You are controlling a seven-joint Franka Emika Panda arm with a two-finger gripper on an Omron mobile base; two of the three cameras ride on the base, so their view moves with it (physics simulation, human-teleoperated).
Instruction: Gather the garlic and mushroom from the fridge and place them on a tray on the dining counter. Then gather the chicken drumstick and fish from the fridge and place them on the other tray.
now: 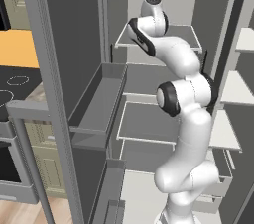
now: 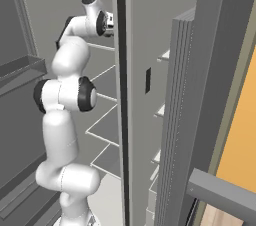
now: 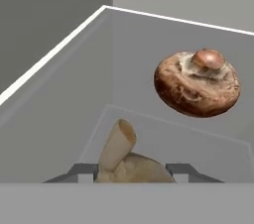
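Observation:
In the hand view a pale beige garlic (image 3: 124,161) with a short stem sits between my two dark fingertips (image 3: 84,171), which press against its sides. My gripper (image 3: 131,171) is shut on it, low over a grey shelf of the fridge (image 1: 149,121). A brown mushroom (image 3: 197,84) lies cap-down on the same shelf, a little beyond the garlic and to the right, apart from it. In both base views my arm reaches up into the open fridge (image 2: 150,45) at the level of an upper shelf (image 1: 186,34).
The shelf's back and side walls (image 3: 59,94) close in around the garlic and mushroom. Both fridge doors stand open, the left one (image 1: 64,69) with its bins (image 1: 99,104) beside the arm. An olive-beige cabinet (image 1: 42,163) and a dark stove (image 1: 15,84) lie to the left.

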